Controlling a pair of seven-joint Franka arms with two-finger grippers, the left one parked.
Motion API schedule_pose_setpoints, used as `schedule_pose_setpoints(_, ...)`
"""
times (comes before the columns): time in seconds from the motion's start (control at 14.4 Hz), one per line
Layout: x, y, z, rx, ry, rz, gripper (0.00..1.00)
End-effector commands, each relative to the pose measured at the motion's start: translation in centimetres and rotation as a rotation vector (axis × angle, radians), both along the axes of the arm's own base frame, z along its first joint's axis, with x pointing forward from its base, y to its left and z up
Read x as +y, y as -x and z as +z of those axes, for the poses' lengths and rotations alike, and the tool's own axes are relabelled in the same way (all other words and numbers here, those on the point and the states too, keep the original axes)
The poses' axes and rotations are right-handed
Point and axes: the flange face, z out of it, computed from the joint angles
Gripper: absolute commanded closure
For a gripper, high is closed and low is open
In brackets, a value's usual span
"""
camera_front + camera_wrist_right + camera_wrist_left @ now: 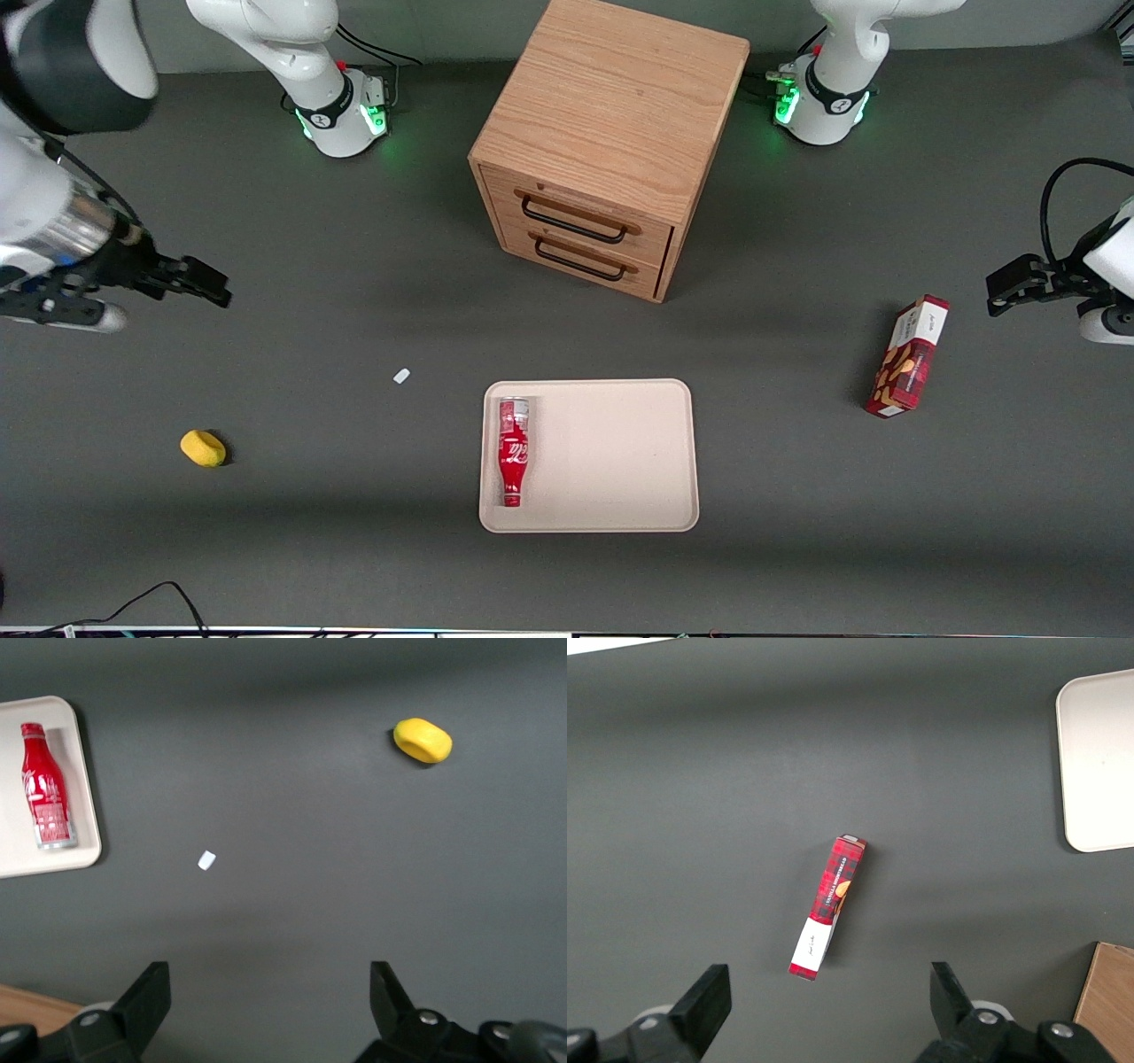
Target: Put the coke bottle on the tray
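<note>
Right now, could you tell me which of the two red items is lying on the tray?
The coke bottle lies on its side along the tray's edge; the red snack box rests on the table. The open gripper hovers away.

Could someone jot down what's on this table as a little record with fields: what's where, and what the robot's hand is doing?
bottle: small red coke bottle lying on its side in the tray, along the rim at the working arm's end
tray: large flat cream-beige tray, in front of the drawers
cabinet: wooden two-drawer cabinet, drawers shut
end effector: open, holding nothing, above bare table, well clear of the tray
other items: yellow rounded lump; tiny white scrap; red rectangular snack box toward the parked arm's end
</note>
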Motion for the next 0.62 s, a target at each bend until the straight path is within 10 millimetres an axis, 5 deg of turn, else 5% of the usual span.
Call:
schedule_pose_setpoints(0.0, 0.0, 1.8, 1.4, 0.000, -0.017, 0.039, 0.00)
schedule_pose_setpoints(0.56, 1.8, 2.2, 3.5, 0.003, 0.024, 0.084, 0.00)
